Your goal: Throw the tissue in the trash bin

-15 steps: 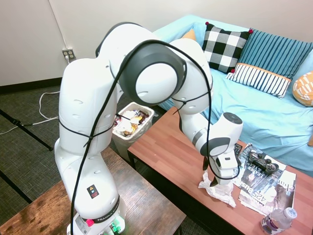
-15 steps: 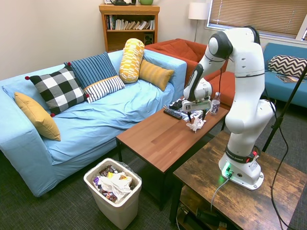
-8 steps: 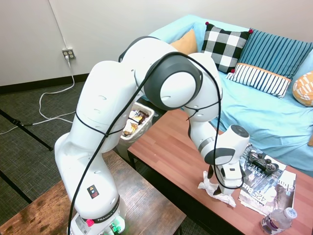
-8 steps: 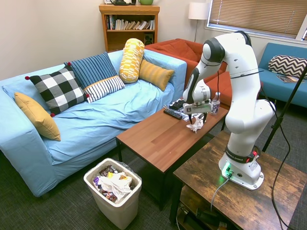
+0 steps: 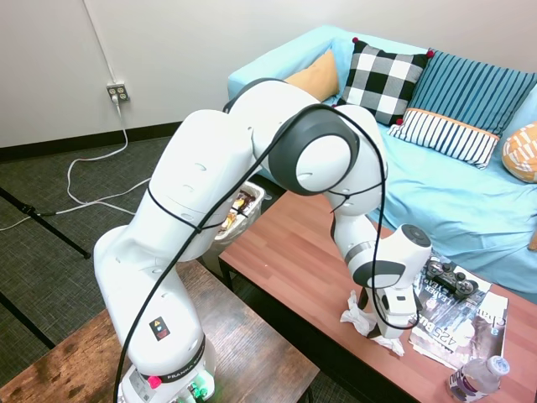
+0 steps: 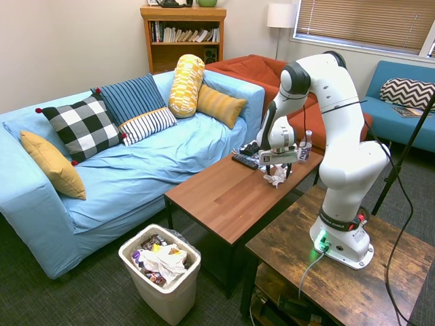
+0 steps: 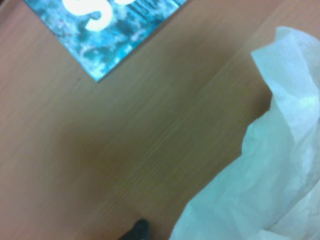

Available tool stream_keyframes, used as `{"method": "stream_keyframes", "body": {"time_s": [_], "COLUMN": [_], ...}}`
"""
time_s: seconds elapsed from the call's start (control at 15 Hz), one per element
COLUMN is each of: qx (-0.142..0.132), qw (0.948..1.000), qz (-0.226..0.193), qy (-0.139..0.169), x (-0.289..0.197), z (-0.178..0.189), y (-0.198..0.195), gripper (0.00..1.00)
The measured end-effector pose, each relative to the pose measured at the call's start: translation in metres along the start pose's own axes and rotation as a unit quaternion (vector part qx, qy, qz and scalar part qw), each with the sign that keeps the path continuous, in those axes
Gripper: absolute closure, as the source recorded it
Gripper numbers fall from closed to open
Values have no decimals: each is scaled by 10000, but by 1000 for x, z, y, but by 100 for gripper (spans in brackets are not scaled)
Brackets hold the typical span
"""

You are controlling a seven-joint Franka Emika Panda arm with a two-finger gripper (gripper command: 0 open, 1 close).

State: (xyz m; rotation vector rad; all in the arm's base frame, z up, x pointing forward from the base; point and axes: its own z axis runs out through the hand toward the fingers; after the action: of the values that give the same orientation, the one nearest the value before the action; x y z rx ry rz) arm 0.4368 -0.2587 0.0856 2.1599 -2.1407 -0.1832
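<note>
Jaws point(image 5: 379, 328) down on the tissue point(image 5: 361, 317) at the table's point(image 5: 285, 260) near edge, lower right of frame.

One tissue, one bin point(image 6: 162, 280), one magazine point(image 5: 457, 323), one bottle point(image 5: 475, 378), one game controller point(image 5: 450, 278) and one remote point(image 6: 245, 161) were in view. The tissue lay crumpled on the table beside the magazine, with the bin well apart on the floor at lower left of the second exterior view. Whether the jaws were spread or pinching could not be told. Since the earlier frame the arm had dropped lower onto the tissue.
</note>
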Motion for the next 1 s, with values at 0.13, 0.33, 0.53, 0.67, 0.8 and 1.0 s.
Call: {"method": "stream_keyframes", "body": {"time_s": [0.13, 0.33, 0.53, 0.67, 0.8, 1.0], "qx": [57, 131, 184, 223, 303, 414], "qw": [9999, 9997, 9995, 9993, 9991, 9988], "qz": [-19, -5, 2, 16, -32, -96], "qy": [-90, -191, -257, -287, -286, -253], "x": [1, -2, 0, -1, -2, -1], "z": [3, 4, 5, 5, 4, 1], "y": [-1, -2, -1, -1, -3, -5], "gripper": [100, 100, 100, 100, 100, 100]}}
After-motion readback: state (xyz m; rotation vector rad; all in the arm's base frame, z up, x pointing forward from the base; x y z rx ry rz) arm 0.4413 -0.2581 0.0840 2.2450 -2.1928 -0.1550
